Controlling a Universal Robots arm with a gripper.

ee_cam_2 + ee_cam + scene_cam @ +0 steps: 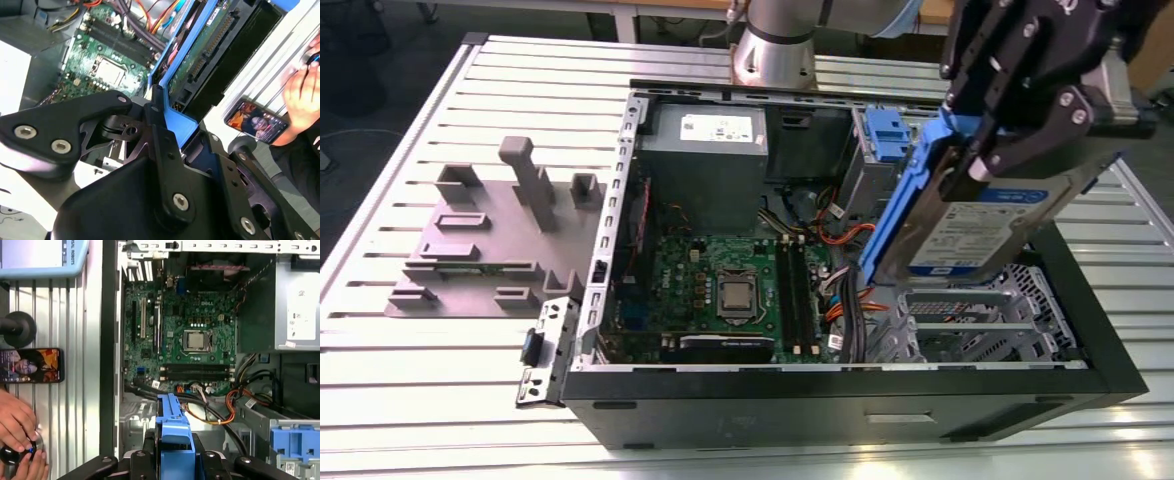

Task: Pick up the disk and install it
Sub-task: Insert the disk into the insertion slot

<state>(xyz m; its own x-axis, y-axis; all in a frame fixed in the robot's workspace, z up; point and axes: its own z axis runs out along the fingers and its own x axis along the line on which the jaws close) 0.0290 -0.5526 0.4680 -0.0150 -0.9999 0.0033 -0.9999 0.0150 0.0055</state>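
In the exterior view the disk [983, 222], a silver drive with a white-and-blue label in a blue bracket, hangs steeply tilted above the open computer case's [854, 385] right side, over the metal drive cage [961, 325]. My black gripper [983, 150] is shut on its upper end. Both wrist views show the disk's blue bracket [174, 432] [186, 65] clamped between my fingers [159, 117], with the motherboard [192, 340] beyond it.
A grey power supply [707, 150] and a blue caddy [887, 135] sit at the case's back. A grey fixture [494, 240] stands at the exterior view's left. Beside the case lie a phone [32, 365] and a person's hand [17, 427] on a knob.
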